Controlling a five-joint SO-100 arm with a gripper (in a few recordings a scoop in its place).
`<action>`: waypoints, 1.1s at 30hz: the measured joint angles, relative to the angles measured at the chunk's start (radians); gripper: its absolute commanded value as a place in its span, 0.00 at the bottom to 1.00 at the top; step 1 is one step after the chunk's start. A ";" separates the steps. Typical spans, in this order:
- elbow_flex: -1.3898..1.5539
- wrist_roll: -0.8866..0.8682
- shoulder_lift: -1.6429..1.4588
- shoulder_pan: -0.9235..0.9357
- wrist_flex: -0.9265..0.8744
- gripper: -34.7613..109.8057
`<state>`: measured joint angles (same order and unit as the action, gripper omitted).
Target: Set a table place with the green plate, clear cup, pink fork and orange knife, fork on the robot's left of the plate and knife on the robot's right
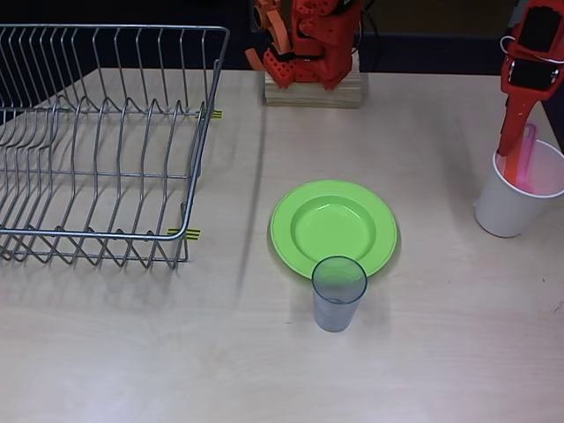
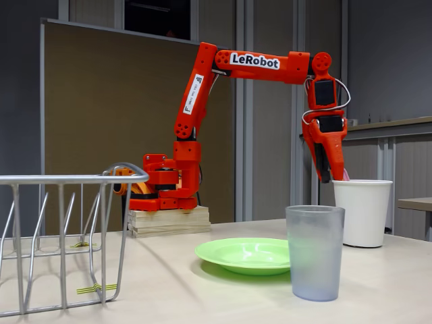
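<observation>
In the overhead view, the green plate (image 1: 333,227) lies flat on the pale wood counter (image 1: 423,352), near the middle of the picture, and serves as the landmark. The clear cup (image 1: 338,293) stands upright at the plate's lower edge, its rim overlapping the plate's rim in the picture. Well to the left of the plate sits a wire dish rack (image 1: 101,145). Above the plate, at the far edge of the counter, the orange-red arm's base (image 1: 308,44) is fixed to a wooden block (image 1: 314,91). To the right of the plate and a little above it stands a white paper cup (image 1: 515,196). The tool (image 1: 511,154) reaches down into this cup beside the pink fork (image 1: 526,159), whose handle stands up out of the cup. Whether the jaws are closed on the fork cannot be told from here.

In the fixed view, the green plate (image 2: 247,254) lies low on the counter (image 2: 202,290). The clear cup (image 2: 314,252) stands in front of it and to its right, nearer the camera. Behind the plate to the right is the white paper cup (image 2: 362,212), with the tool (image 2: 332,177) dipping to its rim and a sliver of pink at the cup's mouth. The jaw opening is hidden here too. The dish rack (image 2: 64,239) stands left of the plate.
</observation>
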<state>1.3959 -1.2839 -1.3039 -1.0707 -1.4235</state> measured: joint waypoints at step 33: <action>-0.186 0.086 0.120 -0.020 -0.046 0.43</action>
<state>1.2103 -1.1980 -1.1842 -1.0907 -1.4696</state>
